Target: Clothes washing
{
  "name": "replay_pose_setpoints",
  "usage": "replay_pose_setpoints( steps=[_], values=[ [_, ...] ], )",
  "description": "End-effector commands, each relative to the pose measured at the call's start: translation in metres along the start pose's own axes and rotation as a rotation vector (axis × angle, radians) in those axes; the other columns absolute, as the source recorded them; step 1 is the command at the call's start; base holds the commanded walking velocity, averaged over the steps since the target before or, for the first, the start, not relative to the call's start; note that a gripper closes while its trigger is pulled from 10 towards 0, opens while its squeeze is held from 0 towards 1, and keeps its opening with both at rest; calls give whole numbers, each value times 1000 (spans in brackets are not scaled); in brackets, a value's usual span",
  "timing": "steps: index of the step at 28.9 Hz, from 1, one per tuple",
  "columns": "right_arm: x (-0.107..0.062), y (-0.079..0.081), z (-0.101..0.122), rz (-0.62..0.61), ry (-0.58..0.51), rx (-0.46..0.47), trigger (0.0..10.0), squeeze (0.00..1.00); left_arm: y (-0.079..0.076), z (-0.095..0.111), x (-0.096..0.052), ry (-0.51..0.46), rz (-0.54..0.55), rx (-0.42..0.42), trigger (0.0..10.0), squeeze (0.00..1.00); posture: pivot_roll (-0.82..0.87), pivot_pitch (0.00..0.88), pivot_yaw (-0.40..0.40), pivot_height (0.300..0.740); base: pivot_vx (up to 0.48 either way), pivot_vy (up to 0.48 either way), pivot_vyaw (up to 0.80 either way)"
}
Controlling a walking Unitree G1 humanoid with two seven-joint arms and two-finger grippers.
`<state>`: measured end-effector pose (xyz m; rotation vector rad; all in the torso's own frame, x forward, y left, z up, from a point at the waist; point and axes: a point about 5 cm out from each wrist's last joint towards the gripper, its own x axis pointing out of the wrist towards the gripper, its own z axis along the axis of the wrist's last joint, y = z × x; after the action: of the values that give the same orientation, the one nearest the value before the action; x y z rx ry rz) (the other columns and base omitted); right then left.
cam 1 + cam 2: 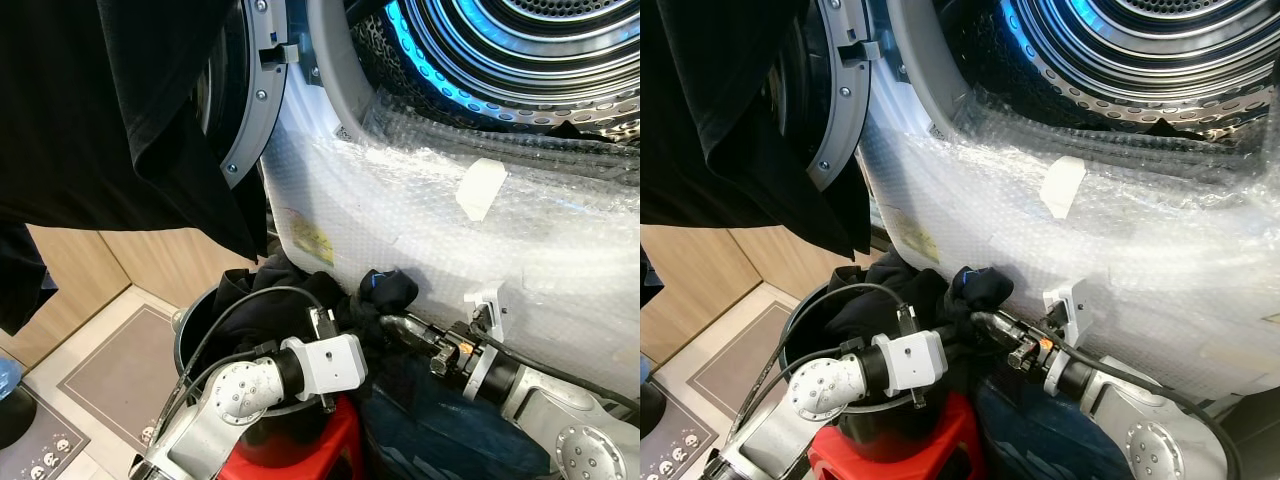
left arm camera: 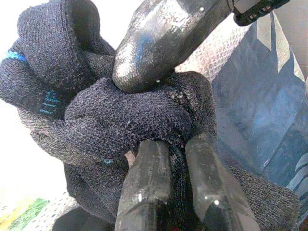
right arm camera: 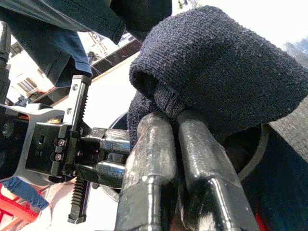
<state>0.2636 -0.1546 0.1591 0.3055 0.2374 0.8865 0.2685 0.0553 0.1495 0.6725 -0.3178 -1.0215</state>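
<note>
A dark navy knitted sock [image 1: 390,288] is bunched up in front of the washer's bubble-wrapped front [image 1: 420,210], just above a black bucket [image 1: 192,330] of dark clothes. My left gripper [image 2: 175,144] is shut on the sock's lower fold. From the other side my right gripper [image 3: 173,120] is shut on the same sock; its tips [image 1: 388,322] meet the cloth from the right. The washer drum [image 1: 520,50] stands open above, lit blue. A black garment [image 1: 110,110] hangs over the open door [image 1: 255,100].
The bucket sits on a red stool [image 1: 300,450]. A blue garment [image 1: 440,420] lies low beside the stool, under my right arm. Wooden cabinet panels [image 1: 150,260] and a grey floor mat [image 1: 110,370] are to the left.
</note>
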Motion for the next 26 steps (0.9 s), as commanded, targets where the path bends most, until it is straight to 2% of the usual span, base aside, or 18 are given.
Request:
replay_pose_setpoints(
  steps=[1,2,6,11,15,22,26],
  values=[
    [5,12,6,60,-21,-21,0,0,-5,5,0,-26,-34,-49,10000,125,-65,66,73,740,0,0,0],
    [5,12,6,61,-21,-20,0,0,-4,6,0,-32,-33,-82,10000,1000,-66,65,73,740,0,0,0],
    [5,12,7,72,-30,-21,0,0,-3,13,1,-70,-27,-97,10000,1000,-67,65,74,740,0,0,0],
    [4,12,7,77,-38,-18,0,0,-2,14,-1,-61,-5,-49,10000,1000,-64,73,72,740,0,0,0],
    [4,11,7,74,-43,-15,0,0,-4,16,-2,-81,-27,-110,10000,1000,-63,76,72,740,0,0,0],
    [2,10,8,78,-57,-23,0,0,-5,18,-7,-76,-19,-104,10000,1000,-62,82,71,740,0,0,0],
    [-5,8,13,123,-105,-67,0,0,-4,20,-14,-81,-21,-123,10000,1000,-61,82,71,740,0,0,0]
  ],
)
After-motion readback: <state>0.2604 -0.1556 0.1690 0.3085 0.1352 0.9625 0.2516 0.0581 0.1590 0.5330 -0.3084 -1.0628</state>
